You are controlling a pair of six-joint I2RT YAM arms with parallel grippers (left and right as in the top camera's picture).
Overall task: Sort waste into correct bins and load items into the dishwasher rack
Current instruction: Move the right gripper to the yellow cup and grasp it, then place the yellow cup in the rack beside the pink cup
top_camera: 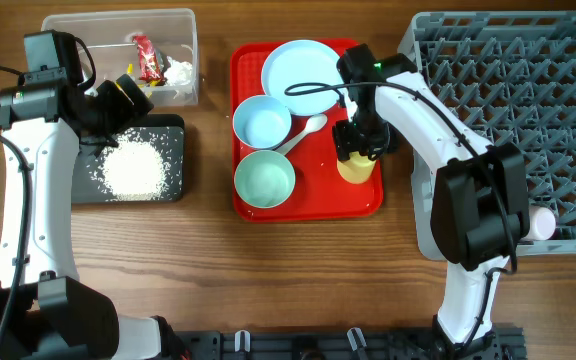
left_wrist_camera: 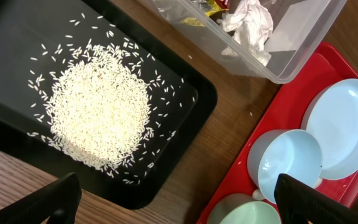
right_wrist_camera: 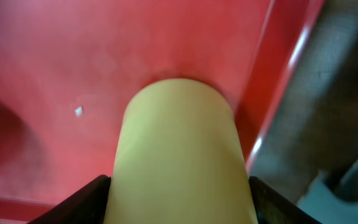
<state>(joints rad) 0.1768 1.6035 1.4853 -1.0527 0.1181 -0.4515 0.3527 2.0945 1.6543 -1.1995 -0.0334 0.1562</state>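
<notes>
My right gripper [top_camera: 360, 140] is shut on the small yellow cup [top_camera: 356, 168] standing on the red serving tray [top_camera: 308, 207]; in the right wrist view the cup [right_wrist_camera: 179, 149] fills the space between my fingers [right_wrist_camera: 179, 202]. The tray also holds the pale blue plate [top_camera: 303, 68], blue bowl [top_camera: 262, 122], green bowl [top_camera: 265, 180] and white spoon [top_camera: 310, 127]. My left gripper [top_camera: 133, 95] is open and empty [left_wrist_camera: 179, 205] above the black tray [top_camera: 175, 160], which holds the rice heap [left_wrist_camera: 98, 115]. The clear tub [top_camera: 118, 18] holds a red wrapper [top_camera: 148, 58] and white tissue [left_wrist_camera: 247, 25].
The grey dishwasher rack [top_camera: 528, 100] fills the right side, right beside the red tray. A small white cup [top_camera: 541, 222] lies at the rack's front edge. Bare wooden table lies in front of the trays.
</notes>
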